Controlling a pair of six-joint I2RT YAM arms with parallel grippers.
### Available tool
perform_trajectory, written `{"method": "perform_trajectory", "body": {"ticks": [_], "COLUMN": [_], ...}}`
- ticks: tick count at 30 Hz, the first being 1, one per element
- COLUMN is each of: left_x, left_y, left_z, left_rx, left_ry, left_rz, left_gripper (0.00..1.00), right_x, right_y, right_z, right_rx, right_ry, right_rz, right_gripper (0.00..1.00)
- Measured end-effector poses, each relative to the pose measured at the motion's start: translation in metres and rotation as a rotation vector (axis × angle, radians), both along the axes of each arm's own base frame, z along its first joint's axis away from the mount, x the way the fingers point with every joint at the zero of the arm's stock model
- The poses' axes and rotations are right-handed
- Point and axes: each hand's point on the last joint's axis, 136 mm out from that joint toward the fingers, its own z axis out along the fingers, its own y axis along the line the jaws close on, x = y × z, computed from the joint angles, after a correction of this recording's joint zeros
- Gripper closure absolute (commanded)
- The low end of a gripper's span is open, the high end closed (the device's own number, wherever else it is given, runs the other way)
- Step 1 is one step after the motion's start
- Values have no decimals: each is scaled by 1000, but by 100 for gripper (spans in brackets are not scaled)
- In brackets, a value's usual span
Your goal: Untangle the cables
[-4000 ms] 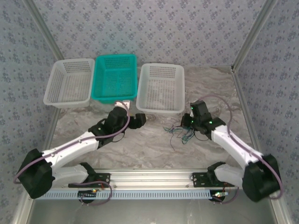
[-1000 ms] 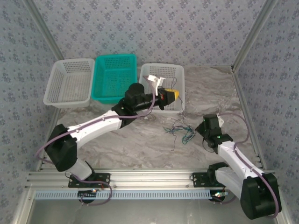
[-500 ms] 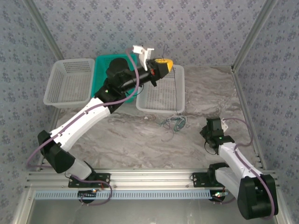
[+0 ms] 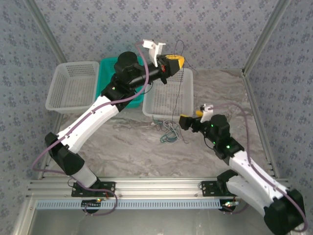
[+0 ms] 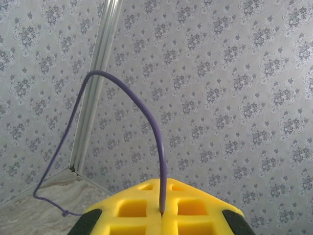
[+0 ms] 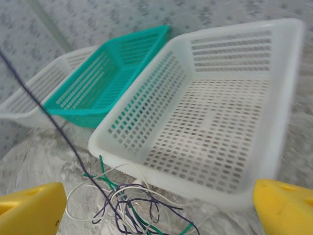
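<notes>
The cables (image 4: 168,133) lie as a loose tangle of purple, green and cream wires on the marble table, just in front of the right white basket (image 4: 188,98). My left gripper (image 4: 180,59) is raised high over that basket, shut on one purple cable (image 5: 157,142). That strand arcs up from the yellow fingers (image 5: 195,208) and hangs down across the basket to the tangle. My right gripper (image 4: 185,122) stands open just right of the tangle, its yellow fingertips (image 6: 29,208) wide apart. The cables (image 6: 129,208) lie between and ahead of them.
A teal basket (image 4: 105,81) stands in the middle of the back row and another white basket (image 4: 55,95) at the left. In the right wrist view the right white basket (image 6: 146,147) is directly behind the tangle. Patterned walls enclose the table.
My right arm swung in from the right toward the tangle and its jaws opened wide. The left gripper shut on the purple strand and lifted it high; the tangle slid left along the basket's front.
</notes>
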Motion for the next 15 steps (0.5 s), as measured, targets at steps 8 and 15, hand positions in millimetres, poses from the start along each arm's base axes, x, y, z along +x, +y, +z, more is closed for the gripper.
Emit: {"method": "perform_trajectory", "body": {"ticks": [8, 15], "left_x": [0, -3], "left_y": [0, 12], "left_z": [-4, 9], "left_rx": [15, 28], "left_ry": [17, 20], "left_rz": [3, 45], "left_gripper": [100, 100], "right_x": [20, 30], "right_y": [57, 69], "right_z": [-36, -73], "right_rx": [-83, -131], "right_ry": [-8, 51], "right_rz": [161, 117], "right_gripper": [42, 65]}}
